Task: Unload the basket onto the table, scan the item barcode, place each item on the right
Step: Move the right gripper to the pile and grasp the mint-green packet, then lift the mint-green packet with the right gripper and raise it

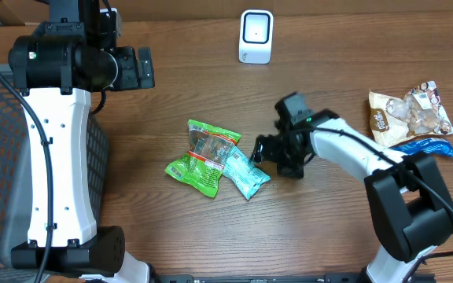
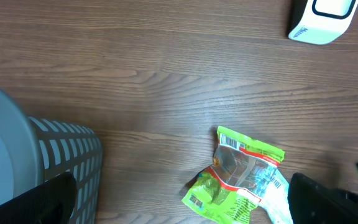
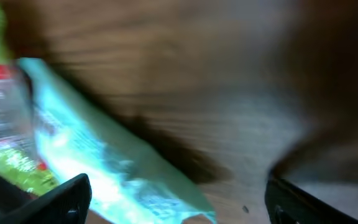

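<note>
Teal packet (image 1: 247, 175) touching green packet (image 1: 201, 159); right claw (image 1: 259, 151) spread beside it.

Left hand (image 1: 144, 69), right hand (image 1: 264, 149): both seemingly spread

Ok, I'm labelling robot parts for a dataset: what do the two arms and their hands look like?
Left arm and right arm: glossy white shells between black round joints, black cables running alongside, a small green dot on a joint housing. Left hand and right hand: black, with flat dark fingers.
</note>
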{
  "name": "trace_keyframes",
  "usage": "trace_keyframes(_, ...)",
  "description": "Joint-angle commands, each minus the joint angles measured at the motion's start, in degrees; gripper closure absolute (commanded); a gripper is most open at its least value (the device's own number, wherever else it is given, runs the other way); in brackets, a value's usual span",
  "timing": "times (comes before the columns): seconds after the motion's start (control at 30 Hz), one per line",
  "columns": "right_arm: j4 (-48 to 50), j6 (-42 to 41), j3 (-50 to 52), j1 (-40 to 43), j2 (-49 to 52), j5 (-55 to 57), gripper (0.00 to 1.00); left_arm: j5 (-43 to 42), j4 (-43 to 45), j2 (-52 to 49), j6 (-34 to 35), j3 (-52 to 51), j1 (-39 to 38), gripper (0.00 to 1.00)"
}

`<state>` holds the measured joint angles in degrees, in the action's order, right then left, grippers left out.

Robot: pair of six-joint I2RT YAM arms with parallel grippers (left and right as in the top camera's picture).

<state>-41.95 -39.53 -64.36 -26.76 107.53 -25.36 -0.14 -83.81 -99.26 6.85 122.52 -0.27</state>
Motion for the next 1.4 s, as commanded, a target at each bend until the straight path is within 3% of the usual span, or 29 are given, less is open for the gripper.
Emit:
trace_keyframes(0.0,0.6,-13.4,2.7,-1.4,-0.7,1.1,0.1,0.6,0.1,0.3,-1.1,1.0,0.3,0.0)
trace_keyframes(0.1,0.6,-15.8,3.1,-1.7,-0.7,-0.3,0.15,0.6,0.1,0.3,-1.1,1.0,0.3,0.0)
trace_keyframes(0.33,1.2,-18.3,3.2,-3.2,-0.7,1.4,0.42,0.6,0.1,0.3,-1.1,1.0,0.3,0.0)
trace_keyframes(0.47,1.9,-19.3,3.2,-4.8,-0.7,1.9,0.52,0.6,0.1,0.3,-1.1,1.0,0.3,0.0)
trace_keyframes(0.63,3.6,-19.0,3.2,-5.6,-0.7,3.1,0.96,0.6,0.1,0.3,-1.1,1.0,0.3,0.0)
trace_keyframes(0.67,4.3,-18.4,3.2,-5.5,-0.7,3.4,0.96,0.6,0.1,0.3,-1.1,1.0,0.3,0.0)
trace_keyframes(0.8,8.0,-8.7,2.8,-3.6,-0.7,2.4,0.96,0.6,0.1,0.3,-1.1,1.0,0.3,0.0)
trace_keyframes(0.97,8.3,17.0,-1.8,3.0,-0.7,1.4,0.96,0.6,0.0,0.3,-1.1,1.0,0.3,0.0)
trace_keyframes(1.03,8.3,27.4,-3.6,6.3,-0.7,1.4,0.92,0.6,0.1,0.3,-1.1,1.0,0.3,0.0)
trace_keyframes(1.07,8.3,30.4,-4.3,8.0,-0.7,1.4,0.81,0.6,0.0,0.3,-1.1,1.0,0.3,0.0)
trace_keyframes(1.13,8.0,30.8,-5.6,11.1,-0.7,0.8,0.41,0.6,0.1,0.3,-1.1,1.0,0.3,0.0)
trace_keyframes(1.2,7.0,29.4,-6.6,13.6,-0.7,-2.5,0.19,0.6,0.1,0.3,-1.1,1.0,0.3,0.0)
trace_keyframes(1.37,4.6,16.1,-5.9,17.0,-0.7,-7.8,0.17,0.6,0.1,0.3,-1.1,1.0,0.3,0.0)
